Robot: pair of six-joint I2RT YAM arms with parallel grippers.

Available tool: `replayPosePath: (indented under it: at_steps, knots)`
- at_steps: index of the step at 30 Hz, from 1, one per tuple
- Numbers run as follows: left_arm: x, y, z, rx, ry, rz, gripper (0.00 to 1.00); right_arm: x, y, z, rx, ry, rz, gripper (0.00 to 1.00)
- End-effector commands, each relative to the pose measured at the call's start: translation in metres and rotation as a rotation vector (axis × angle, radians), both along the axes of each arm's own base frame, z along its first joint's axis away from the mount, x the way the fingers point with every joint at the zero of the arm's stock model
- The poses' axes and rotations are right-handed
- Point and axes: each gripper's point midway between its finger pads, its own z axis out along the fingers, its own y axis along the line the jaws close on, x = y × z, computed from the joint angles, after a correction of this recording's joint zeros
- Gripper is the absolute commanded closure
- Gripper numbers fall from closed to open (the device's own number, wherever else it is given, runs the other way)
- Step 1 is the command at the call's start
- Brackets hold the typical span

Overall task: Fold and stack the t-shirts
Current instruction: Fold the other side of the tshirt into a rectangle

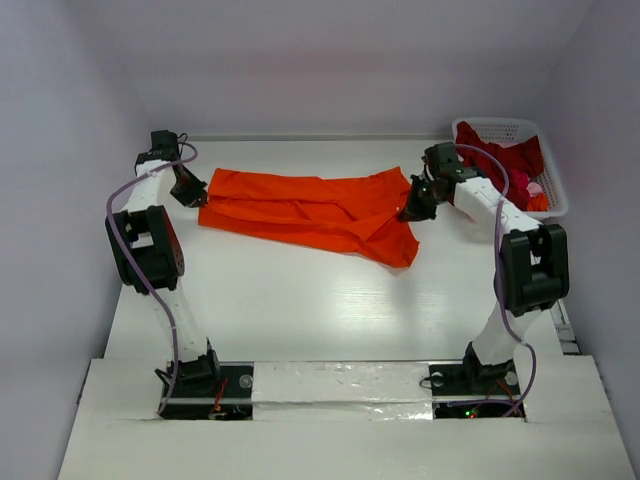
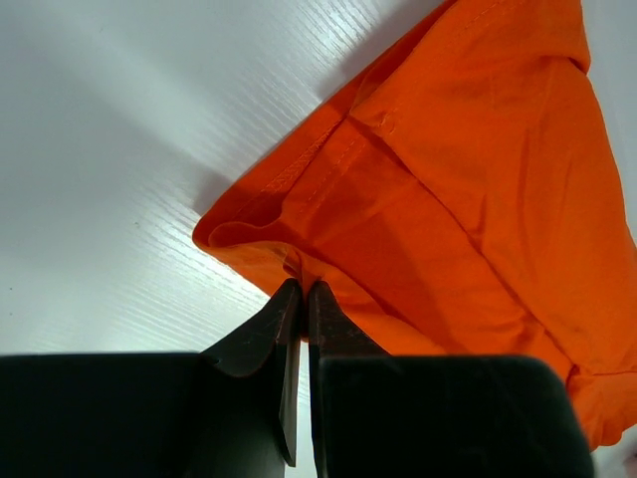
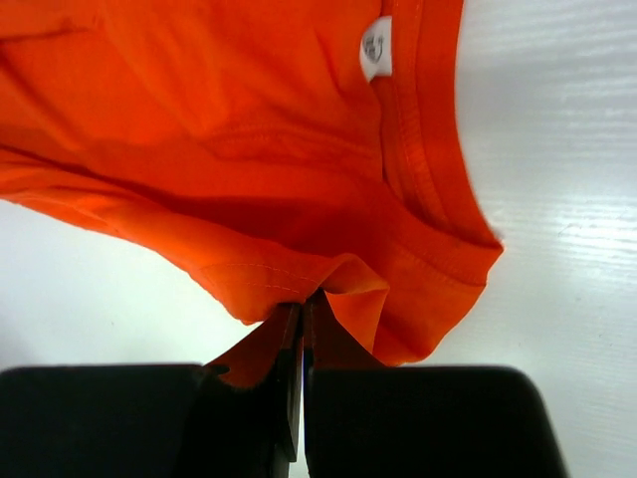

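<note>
A bright orange t-shirt (image 1: 310, 210) lies stretched across the far middle of the white table. My left gripper (image 1: 197, 197) is shut on its left end; in the left wrist view the jaws (image 2: 302, 289) pinch a fold of the orange cloth (image 2: 468, 189). My right gripper (image 1: 408, 210) is shut on its right end, near the collar; in the right wrist view the jaws (image 3: 302, 304) pinch a hemmed edge of the shirt (image 3: 249, 129), and the neck label (image 3: 375, 47) shows. Dark red and pink tees (image 1: 505, 160) are heaped in the basket.
A white lattice basket (image 1: 556, 196) stands at the far right corner, next to my right arm. Grey walls close in the table at the back and both sides. The table (image 1: 300, 310) stretches white toward the arm bases.
</note>
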Motion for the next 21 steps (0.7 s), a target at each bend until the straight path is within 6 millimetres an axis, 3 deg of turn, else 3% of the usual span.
replayPosePath:
  at_steps: [1,9,21]
  knots:
    - [0.012,0.002,0.014,-0.005,-0.036,0.008,1.00,0.028,-0.005,0.022,0.006,-0.084,-0.021,1.00]
    - [0.017,0.002,0.010,-0.008,-0.036,0.008,1.00,0.048,0.000,0.021,0.006,-0.090,-0.008,1.00]
    - [0.025,0.002,0.011,-0.013,-0.046,0.012,1.00,0.056,0.001,0.007,-0.003,-0.068,-0.007,1.00]
